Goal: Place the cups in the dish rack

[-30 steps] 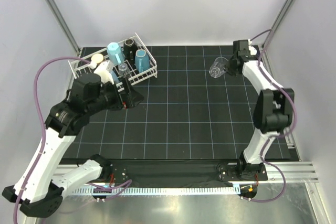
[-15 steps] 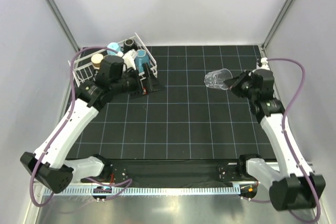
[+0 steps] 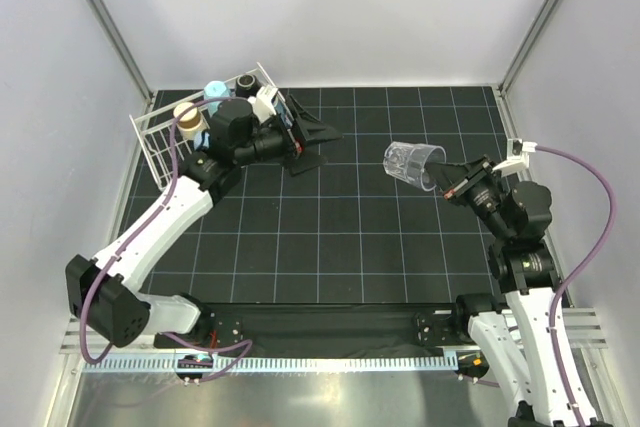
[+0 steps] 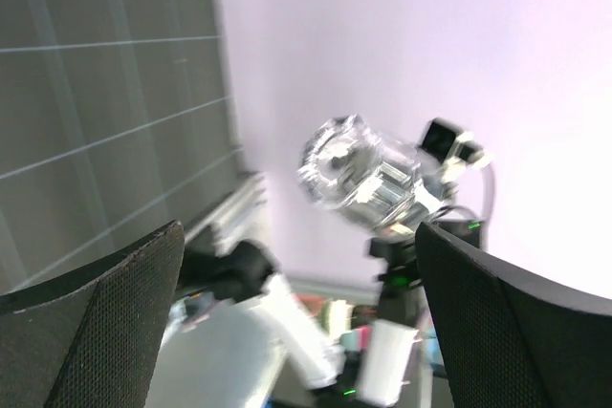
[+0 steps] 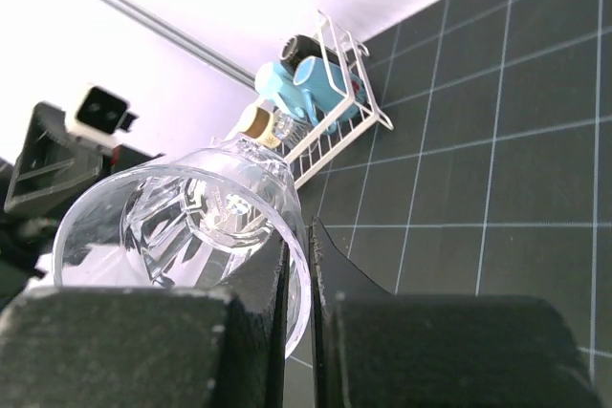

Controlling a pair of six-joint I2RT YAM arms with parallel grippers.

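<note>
A clear glass point(image 3: 408, 161) hangs tilted above the mat right of centre, its rim pinched in my shut right gripper point(image 3: 440, 180). In the right wrist view the glass point(image 5: 186, 222) fills the lower left, with the rim between the fingers of the right gripper point(image 5: 298, 236). My left gripper point(image 3: 322, 134) stands open and empty, pointing right beside the dish rack point(image 3: 150, 137). From the left wrist the glass point(image 4: 356, 177) shows far beyond the open left gripper point(image 4: 298, 231). The white wire rack holds several cups, among them a light blue tumbler point(image 3: 215, 90) and a black mug point(image 3: 247, 81).
The rack point(image 5: 349, 93) sits at the mat's far left corner against the frame post. A light blue mug point(image 5: 311, 86) and a black mug point(image 5: 298, 48) lie in its far end. Grey walls close the back and sides.
The right arm has lifted the glass. The left gripper has left the rack's front and moved to the right, still open.
</note>
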